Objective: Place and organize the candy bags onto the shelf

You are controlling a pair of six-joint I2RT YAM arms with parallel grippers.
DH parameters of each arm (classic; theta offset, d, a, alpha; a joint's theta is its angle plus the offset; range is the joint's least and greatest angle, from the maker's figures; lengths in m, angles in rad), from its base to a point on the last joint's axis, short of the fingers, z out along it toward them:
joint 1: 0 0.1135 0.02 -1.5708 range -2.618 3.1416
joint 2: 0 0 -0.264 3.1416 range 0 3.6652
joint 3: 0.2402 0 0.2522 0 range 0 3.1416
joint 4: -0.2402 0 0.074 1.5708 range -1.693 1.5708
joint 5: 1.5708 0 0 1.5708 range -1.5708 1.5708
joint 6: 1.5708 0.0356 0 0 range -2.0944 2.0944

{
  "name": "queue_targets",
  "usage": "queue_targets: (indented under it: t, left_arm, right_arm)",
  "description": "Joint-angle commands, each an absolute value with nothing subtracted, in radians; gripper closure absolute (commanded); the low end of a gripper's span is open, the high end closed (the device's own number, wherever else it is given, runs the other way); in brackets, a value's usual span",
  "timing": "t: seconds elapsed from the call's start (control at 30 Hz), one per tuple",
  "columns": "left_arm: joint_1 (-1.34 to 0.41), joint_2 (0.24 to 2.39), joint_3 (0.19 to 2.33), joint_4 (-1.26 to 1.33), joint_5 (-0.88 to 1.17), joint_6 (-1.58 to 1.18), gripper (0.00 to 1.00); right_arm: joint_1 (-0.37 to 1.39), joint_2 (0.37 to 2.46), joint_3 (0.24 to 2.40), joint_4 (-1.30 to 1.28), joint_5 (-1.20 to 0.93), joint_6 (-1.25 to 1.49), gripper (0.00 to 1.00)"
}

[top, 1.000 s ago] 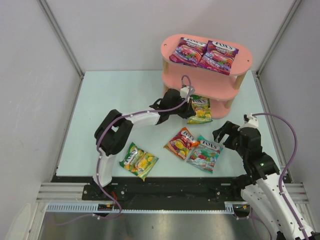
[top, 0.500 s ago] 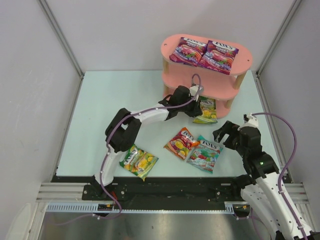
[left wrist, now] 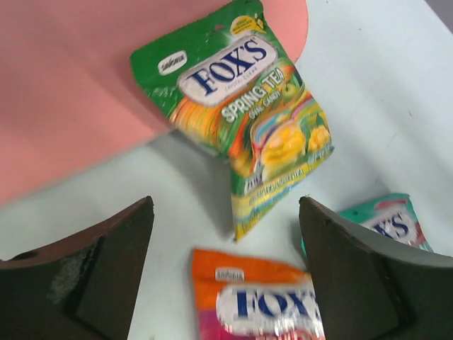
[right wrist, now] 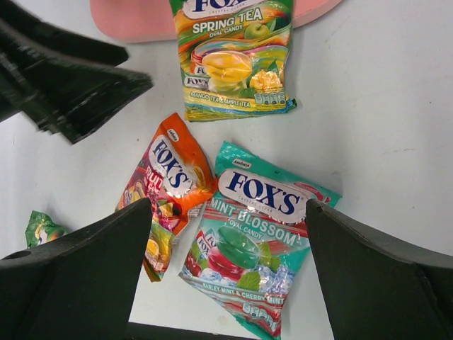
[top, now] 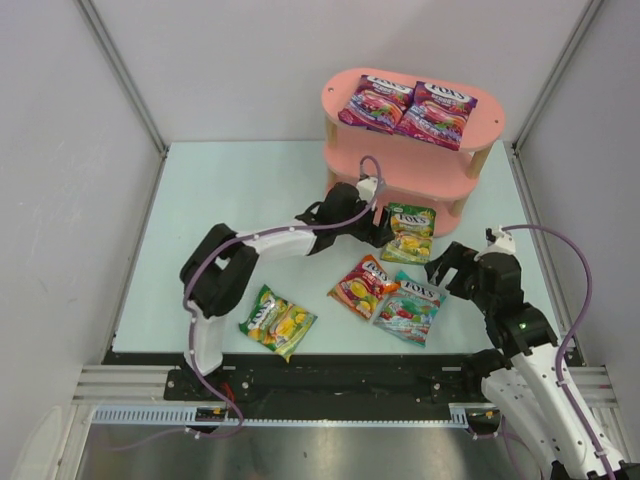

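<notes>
The pink shelf point(top: 420, 165) stands at the back, right of centre, with two purple-magenta candy bags point(top: 408, 106) side by side on its top board. A yellow-green bag point(top: 410, 232) point(left wrist: 244, 120) point(right wrist: 233, 57) lies with its top end on the lowest pink board point(left wrist: 71, 85) and its lower half out on the table. My left gripper point(top: 383, 233) point(left wrist: 225, 207) is open just left of it, holding nothing. On the table lie a red-orange bag point(top: 362, 286) point(right wrist: 166, 191), a teal-white bag point(top: 410, 305) point(right wrist: 258, 241) and another yellow-green bag point(top: 277, 320). My right gripper point(top: 447, 268) point(right wrist: 228, 207) hangs open above the teal-white bag.
Grey walls close in the pale green table point(top: 230, 200) on the left, back and right. The left arm point(top: 280, 240) stretches across the middle of the table. Wooden posts point(top: 478, 163) hold up the shelf's boards. The black front rail point(top: 320, 365) runs along the near edge.
My left gripper has opened and let go of the yellow-green bag, then drawn back a little to the left. The bag now rests half on the lowest board. The right arm has not moved.
</notes>
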State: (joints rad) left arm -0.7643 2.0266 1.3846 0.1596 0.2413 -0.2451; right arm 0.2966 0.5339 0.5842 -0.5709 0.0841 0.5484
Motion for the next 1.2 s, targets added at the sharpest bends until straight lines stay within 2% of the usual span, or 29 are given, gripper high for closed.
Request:
queue_targets:
  t: [0.0, 0.3, 0.43, 0.57, 0.67, 0.87, 1.17]
  left_arm:
    - [-0.762, 1.826, 1.242, 0.253, 0.154, -0.262, 0.11]
    - [-0.761, 1.494, 0.949, 0.192, 0.002, -0.38, 0.07]
    - [-0.761, 1.338, 0.795, 0.158, -0.115, -0.443, 0.06]
    - [-0.761, 1.221, 0.678, 0.135, -0.126, -0.489, 0.06]
    - [-0.761, 1.146, 0.6, 0.117, -0.138, -0.514, 0.06]
    - [-0.761, 1.058, 0.56, 0.081, -0.129, -0.508, 0.06]
    - [-0.761, 1.026, 0.548, 0.069, -0.109, -0.497, 0.06]
  right_arm:
    - [0.29, 0.54, 0.627, -0.546, 0.064, 0.532, 0.06]
    - [0.305, 0.586, 0.627, -0.489, -0.024, 0.466, 0.07]
    - [0.359, 0.641, 0.627, -0.479, 0.072, 0.498, 0.06]
    - [0.365, 0.698, 0.612, -0.465, 0.187, 0.593, 0.05]
    - [0.35, 0.751, 0.553, -0.327, 0.236, 0.612, 0.05]
    - [0.288, 0.879, 0.413, 0.079, 0.129, 0.555, 0.03]
    - [0.226, 0.962, 0.249, 0.529, 0.046, 0.499, 0.03]
